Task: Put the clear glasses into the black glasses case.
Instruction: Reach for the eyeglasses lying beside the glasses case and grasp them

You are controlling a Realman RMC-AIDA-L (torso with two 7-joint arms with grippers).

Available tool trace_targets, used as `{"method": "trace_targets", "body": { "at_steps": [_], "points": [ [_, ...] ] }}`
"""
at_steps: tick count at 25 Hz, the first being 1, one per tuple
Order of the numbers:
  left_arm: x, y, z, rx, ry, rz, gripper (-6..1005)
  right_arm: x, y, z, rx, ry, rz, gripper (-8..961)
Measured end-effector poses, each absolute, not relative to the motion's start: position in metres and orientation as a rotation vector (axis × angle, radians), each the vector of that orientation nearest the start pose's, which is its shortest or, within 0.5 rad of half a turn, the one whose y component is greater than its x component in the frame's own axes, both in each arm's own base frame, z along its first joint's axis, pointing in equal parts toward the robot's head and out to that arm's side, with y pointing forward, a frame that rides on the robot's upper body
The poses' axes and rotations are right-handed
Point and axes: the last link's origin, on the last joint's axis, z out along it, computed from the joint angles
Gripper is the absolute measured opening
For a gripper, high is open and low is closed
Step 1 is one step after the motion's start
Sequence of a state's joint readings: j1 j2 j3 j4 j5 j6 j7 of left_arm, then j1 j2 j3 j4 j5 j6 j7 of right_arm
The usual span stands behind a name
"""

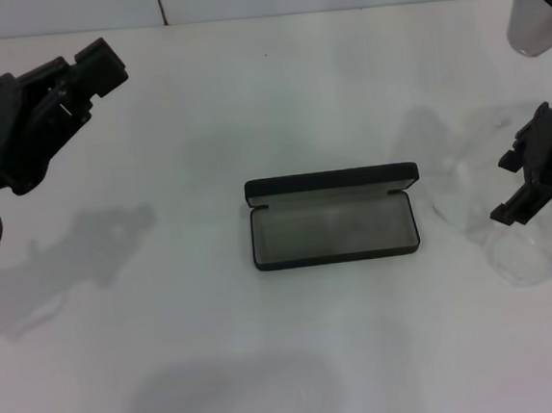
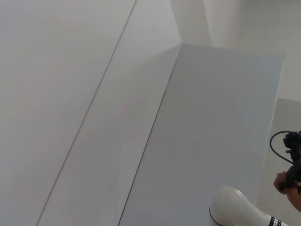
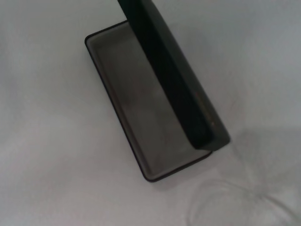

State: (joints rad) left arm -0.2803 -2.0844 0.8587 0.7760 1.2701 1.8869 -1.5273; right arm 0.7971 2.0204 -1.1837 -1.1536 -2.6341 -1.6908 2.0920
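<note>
The white table [image 1: 299, 359] is the work surface. The black glasses case [image 1: 333, 217] lies at its centre, lid raised, grey lining exposed and nothing inside. The left gripper [image 1: 90, 73] is held well apart at the far left; whether its jaws are parted cannot be told. The right gripper [image 1: 535, 179] hangs at the right edge, jaws apart, nothing held. The clear glasses [image 1: 493, 197] lie faintly visible on the table beneath it, just beside the case. They are judged light, slippery, thin and easily bent; a grasp at the bridge or frame front is advised, not the temple arms.
</note>
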Motion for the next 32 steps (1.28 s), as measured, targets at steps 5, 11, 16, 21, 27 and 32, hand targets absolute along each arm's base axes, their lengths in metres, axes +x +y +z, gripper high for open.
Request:
{"method": "trace_targets", "body": {
  "at_steps": [5,11,16,21,27,32],
  "points": [
    [-0.232,0.271,0.067,-2.412,-0.55,-1.598,95,0.167,0.385,0.032,-2.835,0.453,-0.626,764],
    [-0.233,0.272,0.069,-2.395,-0.538,-1.597,95,0.163,0.385,0.037,-2.816,0.462,-0.613,756],
    [-0.236,0.272,0.069,-2.365,-0.532,-1.603,96,0.161,0.383,0.042,-2.804,0.49,-0.606,749],
    [-0.236,0.273,0.069,-2.36,-0.527,-1.603,96,0.164,0.367,0.056,-2.834,0.586,-0.534,742],
    [-0.237,0.273,0.07,-2.363,-0.52,-1.598,96,0.187,0.333,0.077,-2.861,0.606,-0.372,734],
    [-0.237,0.273,0.07,-2.363,-0.522,-1.597,96,0.202,0.312,0.098,-2.827,0.537,-0.265,727]
  ]
}}
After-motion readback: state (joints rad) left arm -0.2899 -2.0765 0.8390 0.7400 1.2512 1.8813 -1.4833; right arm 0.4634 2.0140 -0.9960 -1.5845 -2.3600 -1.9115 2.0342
